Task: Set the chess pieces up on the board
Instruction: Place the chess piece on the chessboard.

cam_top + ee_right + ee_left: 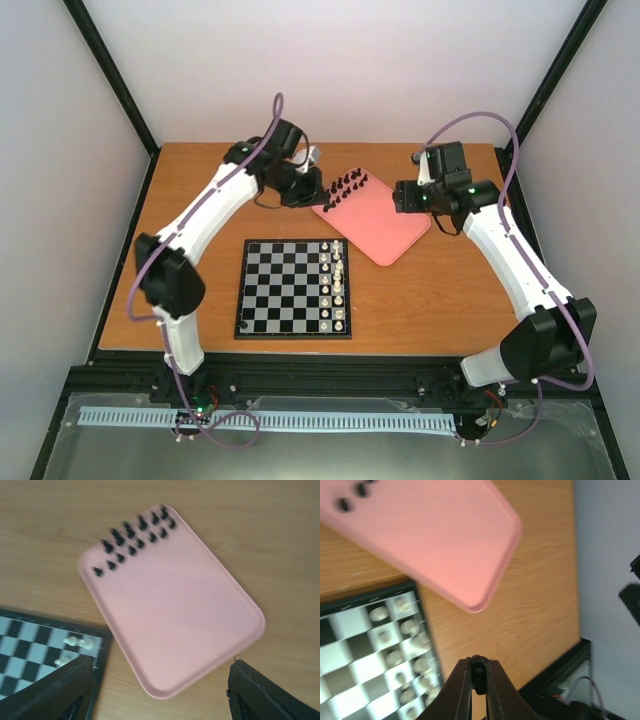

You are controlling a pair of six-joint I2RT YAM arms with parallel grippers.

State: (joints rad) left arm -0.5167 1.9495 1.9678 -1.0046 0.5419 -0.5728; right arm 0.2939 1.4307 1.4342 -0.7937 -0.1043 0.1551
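Note:
The board (285, 288) lies mid-table. Several tiny black chess pieces (345, 185) stand in rows at the far-left corner of the pink tray (380, 220). My left gripper (305, 190) hovers at that corner. In the left wrist view its fingers (462, 685) are shut on a small black piece (478, 676), above bare wood between the tray (435, 535) and the board (350, 630). My right gripper (405, 197) is open and empty over the tray's right side. In the right wrist view (160, 665) its fingers straddle the tray (170, 610), with the black pieces (132, 540) far ahead.
White pieces (338, 285) fill the board's two right-hand columns, and they also show in the left wrist view (405, 645) and the right wrist view (80, 642). The wooden table (440, 290) ends at a black frame, with white walls around.

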